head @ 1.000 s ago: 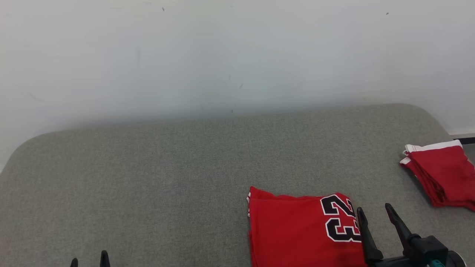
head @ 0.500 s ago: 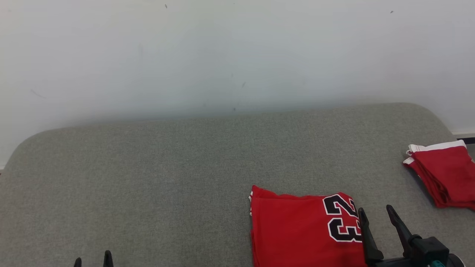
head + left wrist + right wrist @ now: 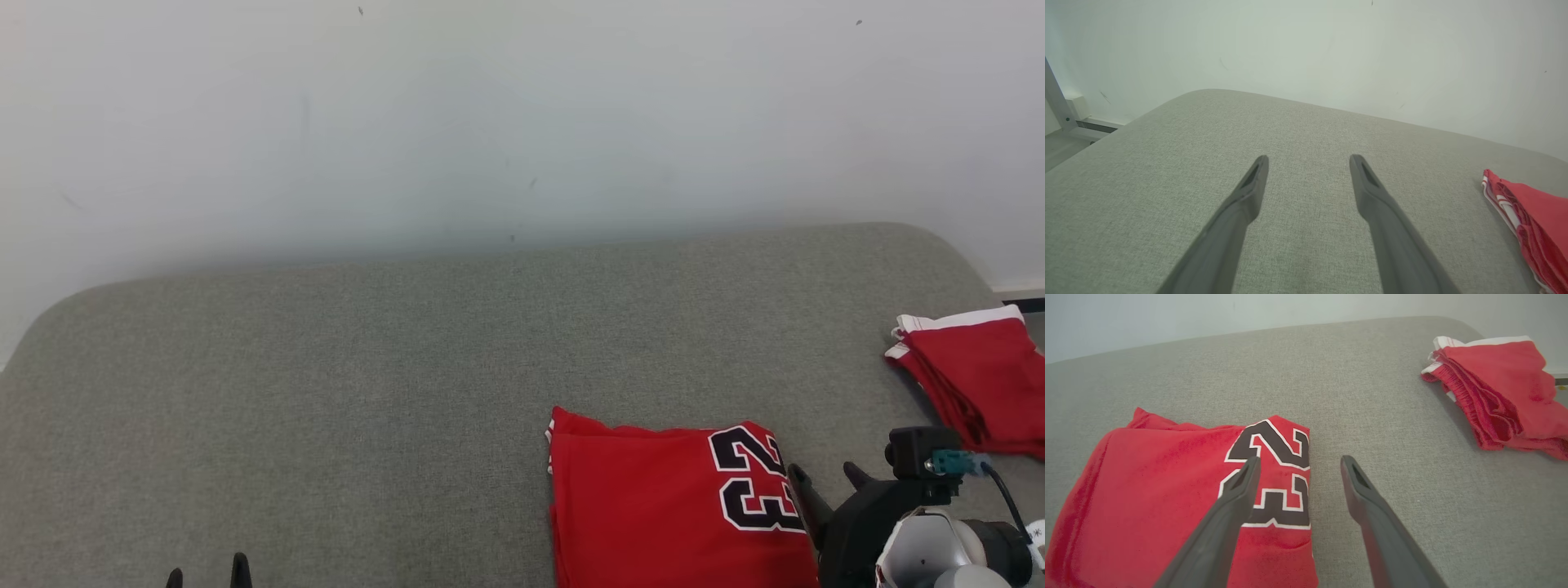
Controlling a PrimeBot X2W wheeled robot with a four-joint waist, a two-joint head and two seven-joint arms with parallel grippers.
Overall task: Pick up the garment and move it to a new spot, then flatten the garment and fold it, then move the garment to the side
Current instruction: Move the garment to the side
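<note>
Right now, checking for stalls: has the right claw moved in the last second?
Yes. The right claw tipped forward: its wrist rose beside the jersey, tips still near the 23.

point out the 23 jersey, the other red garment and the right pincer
23 jersey (image 3: 645, 506), head view, red panel
other red garment (image 3: 980, 367), head view, top layer
right pincer (image 3: 1299, 458), right wrist view, between fingertips

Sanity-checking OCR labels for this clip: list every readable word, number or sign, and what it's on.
"23": black digits outlined in white, on the folded red jersey, near its right edge, turned sideways in the head view.
No text visible on the folded red garment with white trim.
Nothing else readable in these views.
</note>
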